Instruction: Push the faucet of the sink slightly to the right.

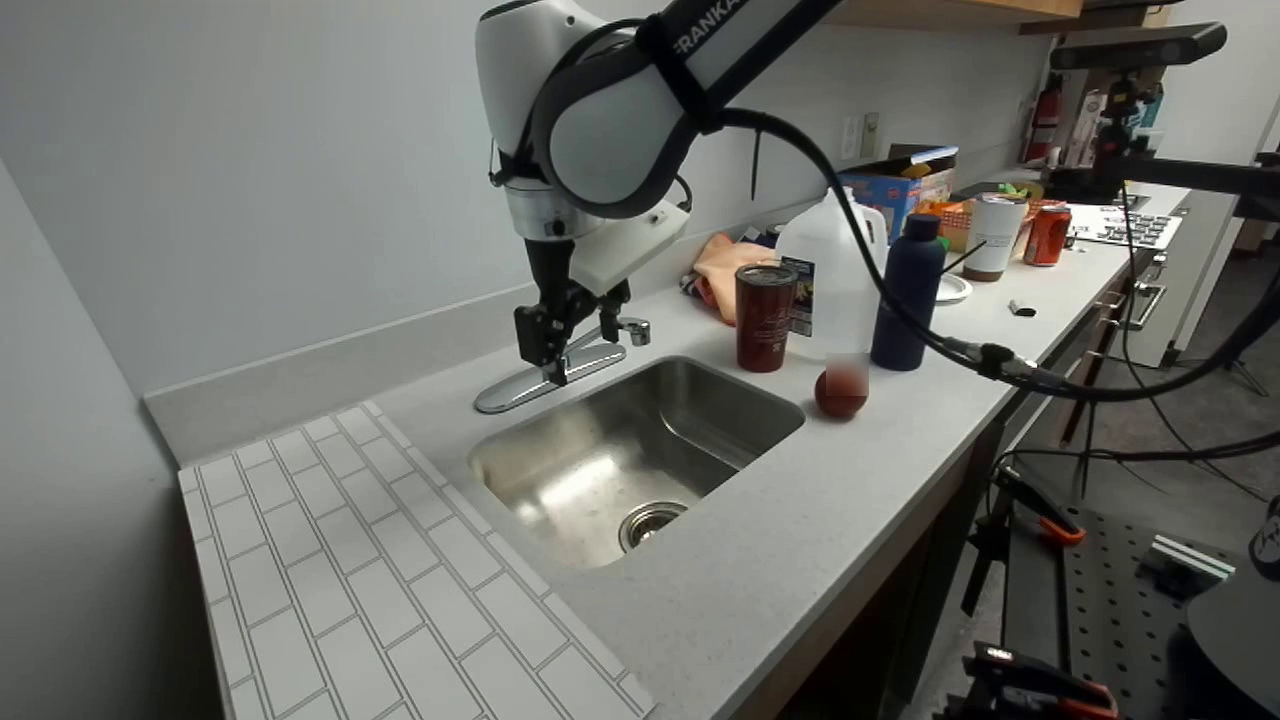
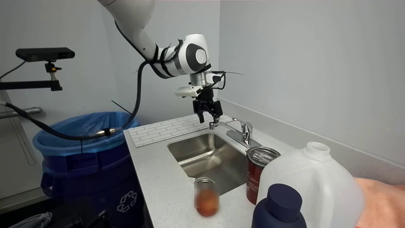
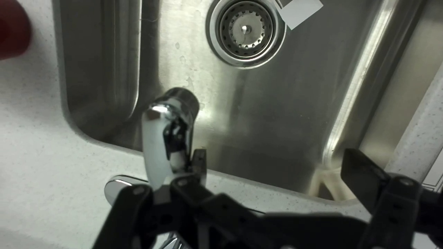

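A steel sink [image 1: 590, 490] holds a round strainer [image 3: 246, 31] with a flat white piece [image 3: 300, 12] beside it; a lidded red tumbler [image 1: 765, 325] stands nearby. Behind the sink, the shiny chrome faucet [image 2: 246, 131] arches its spout [image 3: 154, 138] over it. The black gripper [image 3: 276, 155] is spread wide, one finger [image 3: 199, 161] just beside the spout.

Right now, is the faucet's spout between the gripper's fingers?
No, in the wrist view the spout lies outside the gap, beside one finger of the open gripper.

The spread hand [image 1: 582, 354] hangs just beside the faucet [image 1: 603, 355].
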